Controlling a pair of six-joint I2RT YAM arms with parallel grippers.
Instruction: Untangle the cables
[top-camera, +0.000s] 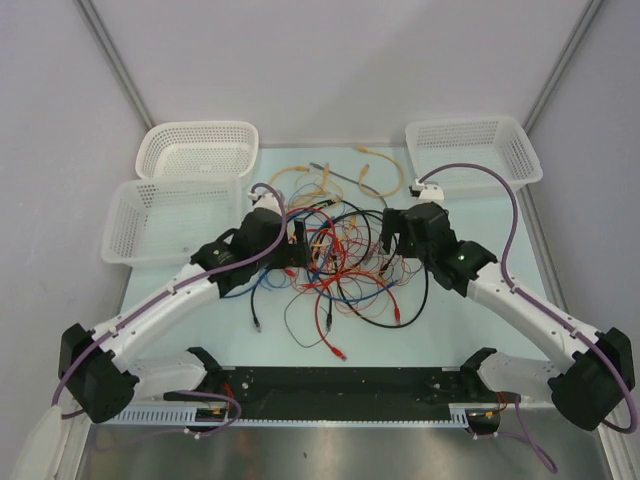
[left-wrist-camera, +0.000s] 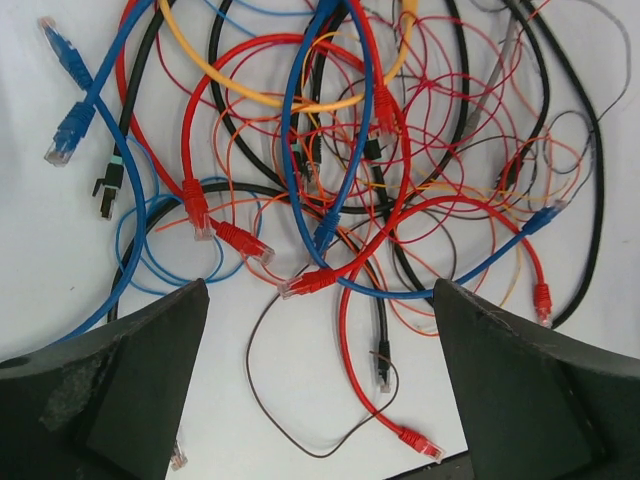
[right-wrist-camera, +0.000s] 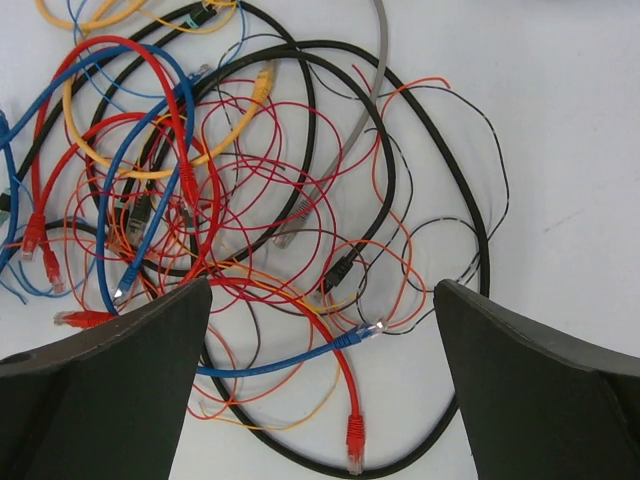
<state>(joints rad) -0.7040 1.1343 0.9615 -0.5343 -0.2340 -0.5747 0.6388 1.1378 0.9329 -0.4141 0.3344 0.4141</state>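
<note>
— Three white mesh baskets, is that right? Where do they sit on the tabletop (top-camera: 440, 322)?

— Two at the far left, one basket (top-camera: 200, 150) just behind the other (top-camera: 165, 222), and the third basket (top-camera: 480, 135) at the far right corner. The tabletop is pale blue-green, closed in by plain grey-white walls (top-camera: 330, 60), with a metal strut (top-camera: 112, 55) slanting up at each back corner. A black rail (top-camera: 340, 385) runs along the near edge between the arm bases.

— And the cables?

— The cables (top-camera: 340, 270) lie in one knotted heap at mid-tabletop: red, black, blue and thin orange wires looped through each other. A few yellow cables (top-camera: 318, 180) lie just beyond the heap toward the far edge, apart from the baskets.

— Anything blocking the view?

— From above, both wrists cover the heap's left and right flanks. A thick purple cable (top-camera: 465, 166) from the right arm arcs over the right basket. In each wrist view the dark fingers (left-wrist-camera: 130, 390) fill the lower corners.

— The gripper on each side?

— The left gripper (top-camera: 297, 246) hangs over the heap's left side, spread wide and gripping nothing. Below it lie blue plugs (left-wrist-camera: 68, 130) and red plugs (left-wrist-camera: 240, 243). The right gripper (top-camera: 392, 236) is likewise spread wide with no hold on anything. It is above the heap's right side, over a black loop (right-wrist-camera: 392, 190) and a grey cable (right-wrist-camera: 380, 40).
</note>
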